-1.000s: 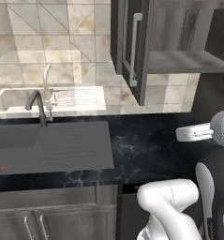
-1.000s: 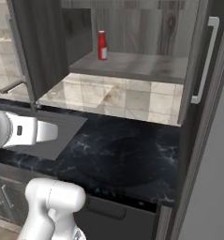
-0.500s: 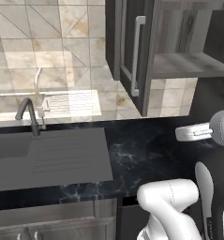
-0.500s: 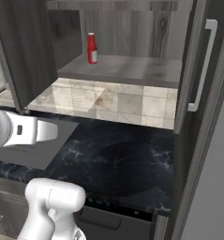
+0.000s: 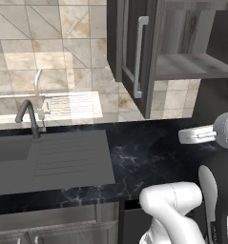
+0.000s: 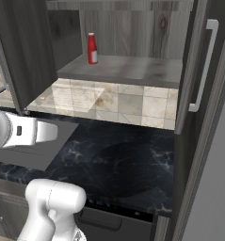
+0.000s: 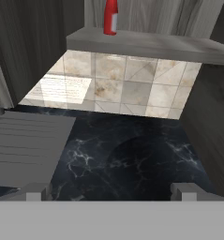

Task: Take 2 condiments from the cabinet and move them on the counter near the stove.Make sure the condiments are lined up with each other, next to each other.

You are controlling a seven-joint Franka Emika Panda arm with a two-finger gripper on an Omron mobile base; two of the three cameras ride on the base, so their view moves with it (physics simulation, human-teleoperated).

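A slim red condiment bottle [image 6: 92,48] with a white label stands upright at the left end of the grey shelf [image 6: 132,70] inside the open cabinet [image 5: 191,66]. In the hand view the bottle [image 7: 110,16] is at the top, far ahead of and above my gripper [image 7: 111,193]. The gripper is open and empty, its two fingertips [image 7: 36,192] wide apart over the black counter [image 7: 132,154]. My white arm [image 6: 29,132] hangs over the counter [image 6: 118,160] well below the shelf. The stove is in view below the cabinet.
A dark sink with a drainboard [image 5: 67,157] and a faucet [image 5: 28,114] lies left of the arm. The cabinet's open doors [image 5: 134,52] [image 6: 205,70] with silver bar handles flank the shelf. A tiled backsplash [image 6: 114,101] sits under it. A tall grey panel [image 6: 217,188] bounds the right.
The whole picture has shifted in both base views, so the camera has moved; the cabinet and red bottle now sit slightly lower and further left. The gripper stays open.
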